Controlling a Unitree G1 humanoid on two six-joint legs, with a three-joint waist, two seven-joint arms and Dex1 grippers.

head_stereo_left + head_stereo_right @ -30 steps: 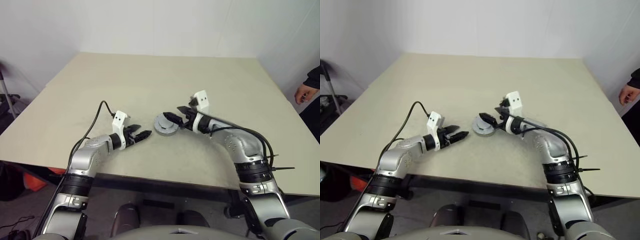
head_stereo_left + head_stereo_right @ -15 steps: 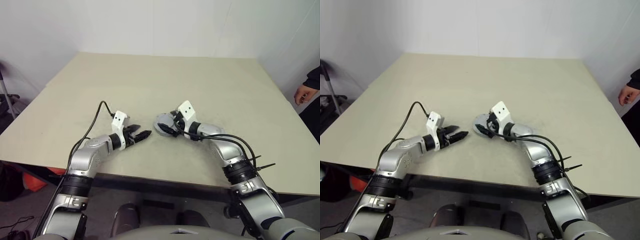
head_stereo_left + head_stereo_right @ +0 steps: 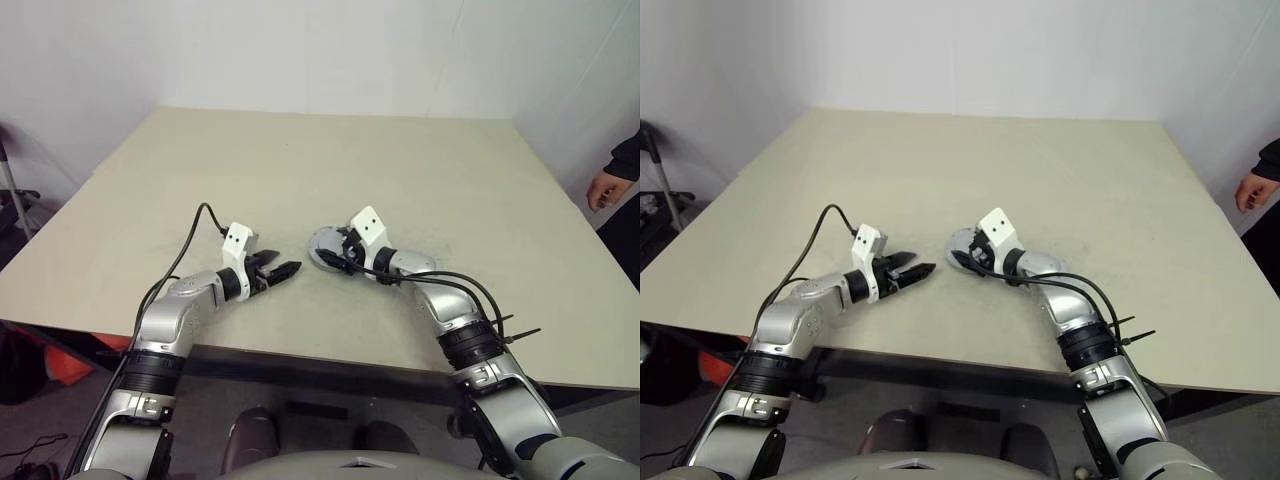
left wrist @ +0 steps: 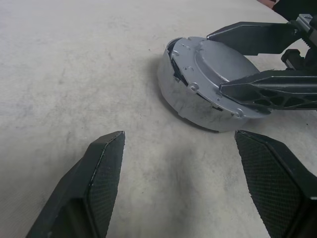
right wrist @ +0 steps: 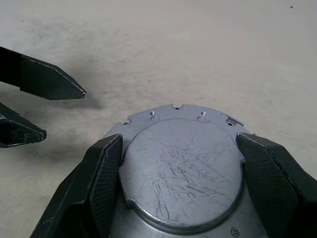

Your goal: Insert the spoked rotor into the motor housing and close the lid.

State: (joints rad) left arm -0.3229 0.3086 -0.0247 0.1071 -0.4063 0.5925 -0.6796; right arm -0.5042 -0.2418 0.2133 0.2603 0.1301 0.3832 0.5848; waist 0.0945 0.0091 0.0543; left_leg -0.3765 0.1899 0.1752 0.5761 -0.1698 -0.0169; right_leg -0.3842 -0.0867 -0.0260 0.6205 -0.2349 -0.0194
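Note:
The motor housing (image 4: 184, 101), a shallow grey metal can, stands on the table near its front middle. The lid (image 5: 183, 168), a dull-grey notched cap with a raised centre, lies on the housing, with a dark gap at one side. The spoked rotor is hidden. My right gripper (image 3: 335, 258) reaches in low from the right, and its fingers (image 5: 106, 173) press both sides of the lid's raised centre. My left gripper (image 3: 290, 268) hovers open a short way left of the housing, pointing at it and holding nothing.
The beige table (image 3: 320, 170) stretches wide behind and to both sides of the housing, and its front edge runs close under my arms. A person's hand (image 3: 605, 188) shows at the table's far right edge. A black cable (image 3: 190, 245) loops off my left forearm.
My right gripper has come down and to the left onto the housing, and its fingers have narrowed around the lid. The left gripper has stayed where it was.

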